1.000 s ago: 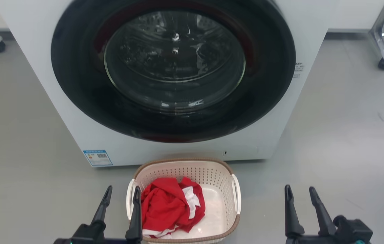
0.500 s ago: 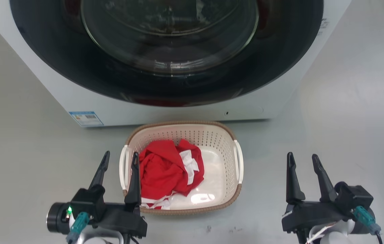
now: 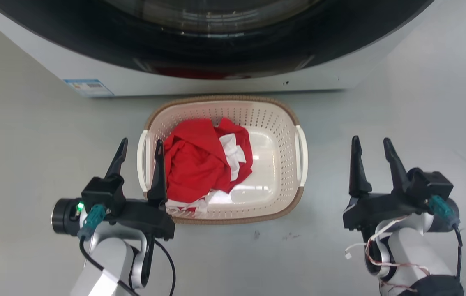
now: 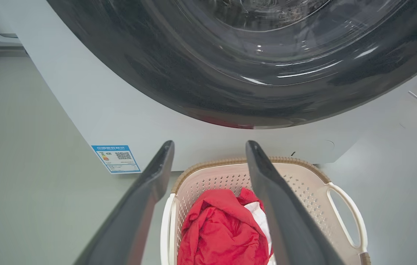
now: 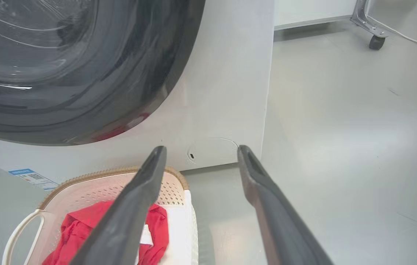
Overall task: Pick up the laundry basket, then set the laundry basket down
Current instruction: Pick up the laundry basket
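Perforated cream plastic laundry basket [image 3: 274,119], woven-look brown rim, holds red-and-white cloth [image 3: 192,164] ahead of the matt dark jaws of the left gripper [image 3: 141,141]; beyond them, glossy black door [image 4: 230,81] on smooth white washing machine [image 4: 94,110]

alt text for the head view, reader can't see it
A cream basket holding red and white clothes sits on a grey floor before a washing machine. Its left handle shows between the fingers of the open left gripper; the open right gripper is apart from it.
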